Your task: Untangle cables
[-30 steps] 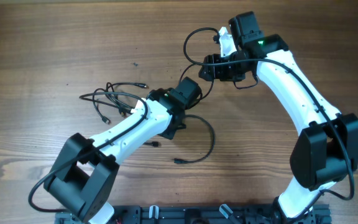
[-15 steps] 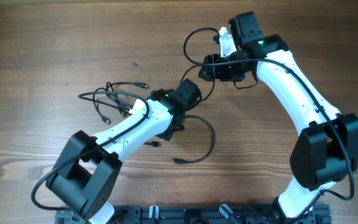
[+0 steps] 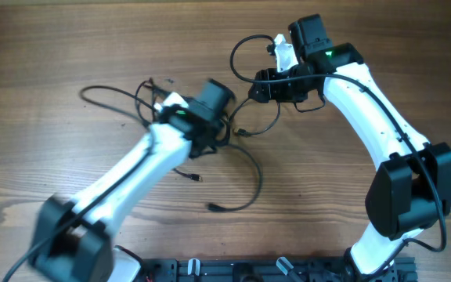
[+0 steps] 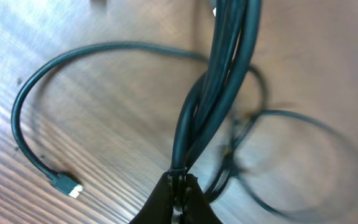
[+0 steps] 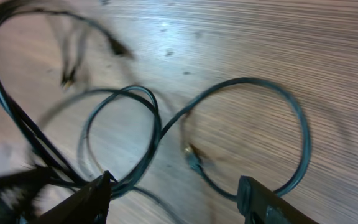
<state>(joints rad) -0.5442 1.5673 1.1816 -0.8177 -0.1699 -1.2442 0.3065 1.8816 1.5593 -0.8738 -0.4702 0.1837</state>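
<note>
The cables [image 3: 255, 176] are thin black cords lying in loose loops across the middle of the wooden table. My left gripper [image 3: 207, 145] is shut on a bunch of cable strands [image 4: 229, 62], which rise straight from its closed fingertips [image 4: 180, 186]. One free plug end [image 4: 67, 185] lies on the table beside it. My right gripper [image 3: 263, 84] is wide open in the right wrist view [image 5: 176, 199] and hovers over a cable loop [image 5: 253, 79] with a small plug [image 5: 194, 158]. Strands pass close to its left finger [image 5: 92, 196].
A loose cable loop [image 3: 92, 92] trails off to the far left. Another loop [image 3: 235, 55] arches at the back beside the right wrist. One plug end [image 3: 211, 207] lies towards the front. The arm mounts stand at the front edge.
My left arm has swung up and towards the back with the cable bunch, dragging the loops and the trailing plug after it. The right arm has not moved.
</note>
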